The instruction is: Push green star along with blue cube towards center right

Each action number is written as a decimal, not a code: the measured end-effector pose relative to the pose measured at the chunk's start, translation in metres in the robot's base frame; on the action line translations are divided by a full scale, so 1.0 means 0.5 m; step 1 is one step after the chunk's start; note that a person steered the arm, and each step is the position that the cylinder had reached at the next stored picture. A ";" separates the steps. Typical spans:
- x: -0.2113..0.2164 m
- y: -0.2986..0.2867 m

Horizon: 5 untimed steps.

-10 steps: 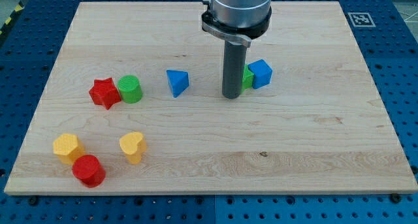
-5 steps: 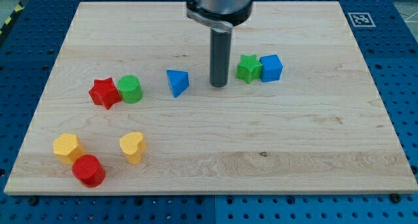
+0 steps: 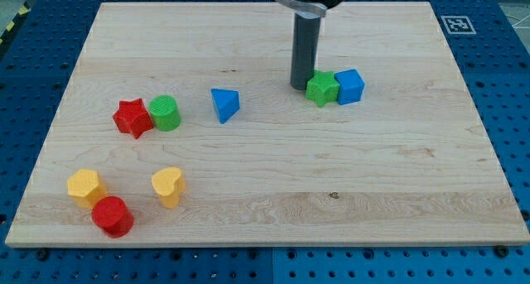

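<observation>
The green star (image 3: 322, 89) lies on the wooden board, right of the middle and toward the view's top. The blue cube (image 3: 349, 86) touches its right side. My tip (image 3: 301, 86) stands just left of the green star, at its upper left edge, touching it or nearly so. The rod rises straight up out of the view's top.
A blue triangular block (image 3: 224, 103) lies left of my tip. A red star (image 3: 132, 117) and a green cylinder (image 3: 165, 113) sit together at the left. A yellow hexagon block (image 3: 85, 187), a red cylinder (image 3: 112, 216) and a yellow heart (image 3: 167, 185) lie at the bottom left.
My tip went left away from the star, then back right and toward the view's top, beside it. The green star and blue cube have shifted right.
</observation>
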<state>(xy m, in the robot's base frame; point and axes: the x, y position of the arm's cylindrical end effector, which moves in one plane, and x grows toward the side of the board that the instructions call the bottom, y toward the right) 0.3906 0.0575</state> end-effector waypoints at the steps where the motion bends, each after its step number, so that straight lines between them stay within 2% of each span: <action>1: 0.000 0.034; 3: 0.000 0.102; 5: 0.011 0.114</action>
<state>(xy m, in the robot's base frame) 0.3959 0.1145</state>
